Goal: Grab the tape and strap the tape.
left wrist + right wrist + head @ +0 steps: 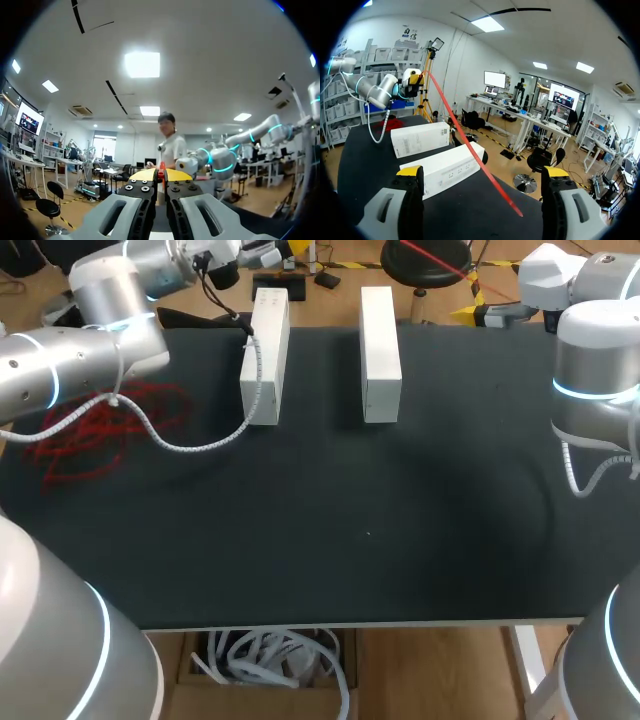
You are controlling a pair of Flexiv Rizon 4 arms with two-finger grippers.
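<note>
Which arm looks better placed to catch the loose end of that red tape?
Right. The right arm's fingers stand open, and the red tape ends in the air just between them. The left arm's fingers are shut on the tape farther along, so that arm is occupied holding it up.

The table (400,540) is plain matte black. The left box (265,355) and right box (380,350) are white, with faint small dark print. The tape (476,156) is bright red, and so is the tangle (95,430). The left arm (60,370) and right arm (595,370) are silver-grey with glowing cyan rings. The coiled cable (200,445) is white. The left gripper (161,175) and right gripper (482,172) are pale grey with yellow tips.
</note>
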